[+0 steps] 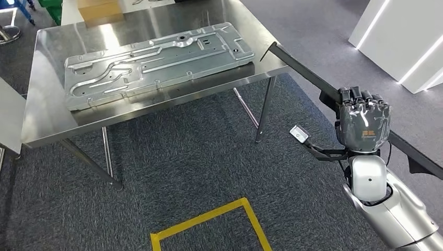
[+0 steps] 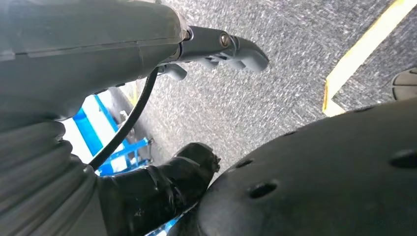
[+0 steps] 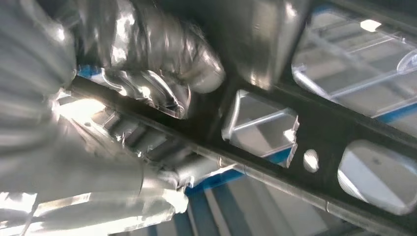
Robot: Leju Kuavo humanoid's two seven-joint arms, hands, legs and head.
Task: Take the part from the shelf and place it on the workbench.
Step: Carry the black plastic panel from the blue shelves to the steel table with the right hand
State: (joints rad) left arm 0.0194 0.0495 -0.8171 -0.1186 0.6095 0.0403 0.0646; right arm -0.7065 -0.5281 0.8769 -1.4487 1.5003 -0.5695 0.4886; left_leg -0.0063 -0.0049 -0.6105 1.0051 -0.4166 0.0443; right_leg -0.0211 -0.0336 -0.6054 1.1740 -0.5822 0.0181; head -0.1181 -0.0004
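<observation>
The part (image 1: 305,73), a long dark metal bar seen edge-on in the head view, runs diagonally from beside the workbench's near right corner down toward the lower right of the picture, carried in the air above the carpet. My right hand (image 1: 364,119) grips it partway along its length, fingers curled over the upper edge and the back of the hand toward the head camera. In the right wrist view the same part (image 3: 314,132) appears as a dark frame pierced by large cut-outs and a small round hole, with my fingers (image 3: 167,54) wrapped across it; the picture is blurred there. The far tip of the part lies just beside the edge of the workbench (image 1: 52,125), a stainless steel table on slender legs; whether it touches, I cannot tell. On the workbench lies a large embossed metal panel (image 1: 156,63), flat, covering less than half of the top. A cardboard box (image 1: 99,9) lies at the far edge. On the grey carpet (image 1: 198,157) in front of me is a yellow tape outline (image 1: 209,215). My left hand (image 2: 162,182) hangs near the floor; its fingers appear apart and holding nothing.
</observation>
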